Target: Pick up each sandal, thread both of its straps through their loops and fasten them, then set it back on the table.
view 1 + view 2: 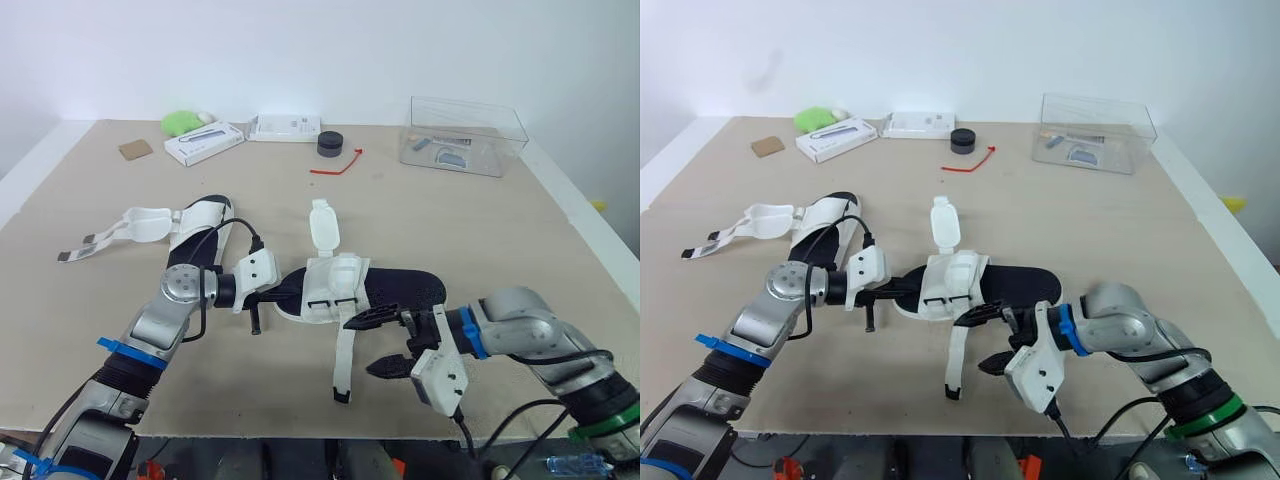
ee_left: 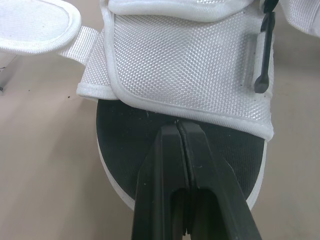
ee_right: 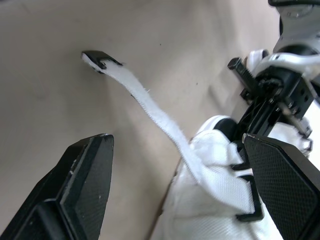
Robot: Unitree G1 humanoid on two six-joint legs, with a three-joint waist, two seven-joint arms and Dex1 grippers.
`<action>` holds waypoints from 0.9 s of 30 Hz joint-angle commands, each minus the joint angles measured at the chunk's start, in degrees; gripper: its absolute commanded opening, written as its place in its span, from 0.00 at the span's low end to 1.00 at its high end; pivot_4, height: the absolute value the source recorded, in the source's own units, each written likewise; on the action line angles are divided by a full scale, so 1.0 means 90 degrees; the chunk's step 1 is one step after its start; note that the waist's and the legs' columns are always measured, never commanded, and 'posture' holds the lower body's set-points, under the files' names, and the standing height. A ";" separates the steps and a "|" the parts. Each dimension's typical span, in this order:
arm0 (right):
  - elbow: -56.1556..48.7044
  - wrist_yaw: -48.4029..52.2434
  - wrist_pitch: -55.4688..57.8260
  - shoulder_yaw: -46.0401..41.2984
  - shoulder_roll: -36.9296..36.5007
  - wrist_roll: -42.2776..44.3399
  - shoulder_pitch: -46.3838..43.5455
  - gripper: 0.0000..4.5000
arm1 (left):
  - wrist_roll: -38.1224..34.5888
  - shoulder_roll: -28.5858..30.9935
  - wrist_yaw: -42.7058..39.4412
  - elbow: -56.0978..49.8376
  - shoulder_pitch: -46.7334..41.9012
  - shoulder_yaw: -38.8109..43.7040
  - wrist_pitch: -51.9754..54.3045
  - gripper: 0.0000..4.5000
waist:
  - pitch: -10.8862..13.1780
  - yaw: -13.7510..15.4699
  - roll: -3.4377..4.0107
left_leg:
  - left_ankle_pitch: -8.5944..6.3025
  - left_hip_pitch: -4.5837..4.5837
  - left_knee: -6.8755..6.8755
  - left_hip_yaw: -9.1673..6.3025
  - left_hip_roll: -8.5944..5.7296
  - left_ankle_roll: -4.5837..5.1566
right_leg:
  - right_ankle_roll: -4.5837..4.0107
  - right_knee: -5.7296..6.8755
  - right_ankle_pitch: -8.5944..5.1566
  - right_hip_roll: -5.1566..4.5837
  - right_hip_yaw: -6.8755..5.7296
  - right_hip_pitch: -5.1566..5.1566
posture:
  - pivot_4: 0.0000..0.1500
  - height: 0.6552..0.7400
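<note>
Left eye view, sandal (image 1: 400, 286) flat, lengthwise left-right

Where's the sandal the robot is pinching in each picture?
Left eye view: sandal in the middle of the table, between the two arms.
Right eye view: sandal in the same place, slightly left of centre.
Left wrist view: sandal up close, white mesh over black sole.
Right wrist view: sandal, its white upper close ahead.
Shared landmark: the left gripper shut on the sandal's black sole.
</note>
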 commanded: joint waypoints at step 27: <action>0.0089 0.0028 0.0542 0.0465 0.0439 0.0654 -0.0290 0.01 | 0.0147 0.0062 -0.0072 0.0133 0.0007 -0.0084 0.0111 0.00 | 0.0000 -0.0003 0.0000 | 0.0000 0.0030 0.0000 0.0033 0.0003 0.0000 | -0.0005 0.0024 -0.0002 0.0001 0.0028 0.0003 | 1.00 1.00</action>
